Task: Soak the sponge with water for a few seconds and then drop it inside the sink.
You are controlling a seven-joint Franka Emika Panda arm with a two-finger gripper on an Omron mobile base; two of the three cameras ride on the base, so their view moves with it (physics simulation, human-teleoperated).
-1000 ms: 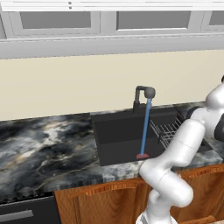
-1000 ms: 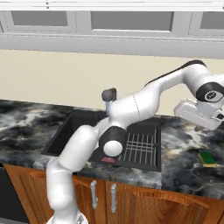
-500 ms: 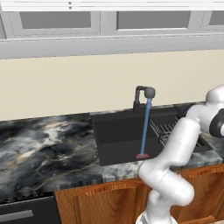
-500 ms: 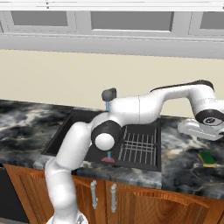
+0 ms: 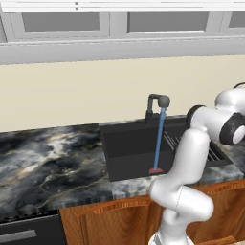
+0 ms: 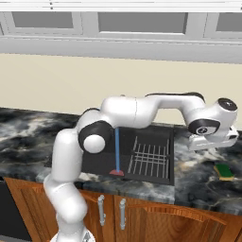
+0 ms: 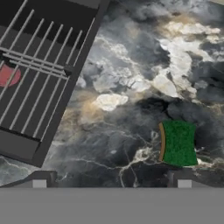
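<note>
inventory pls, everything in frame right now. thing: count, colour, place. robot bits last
sponge: 1, green top over yellow, flat on the counter right of the sink, untouched
water: 1 stream, blue, falling from the tap to a reddish spot on the basin floor
sink: 1, black, recessed in the counter
tap: 1, dark, at the back edge of the sink
wire rack: 1, grey, in the right part of the basin
counter: 1, grey-black marbled, on both sides of the sink
lower cabinets: brown wood with metal handles, under the counter
upper cabinets: grey, glass-fronted, on the wall
arm: 1, white with dark joints, reaching right over the sink
gripper: 1, open, above the counter near the sponge
</note>
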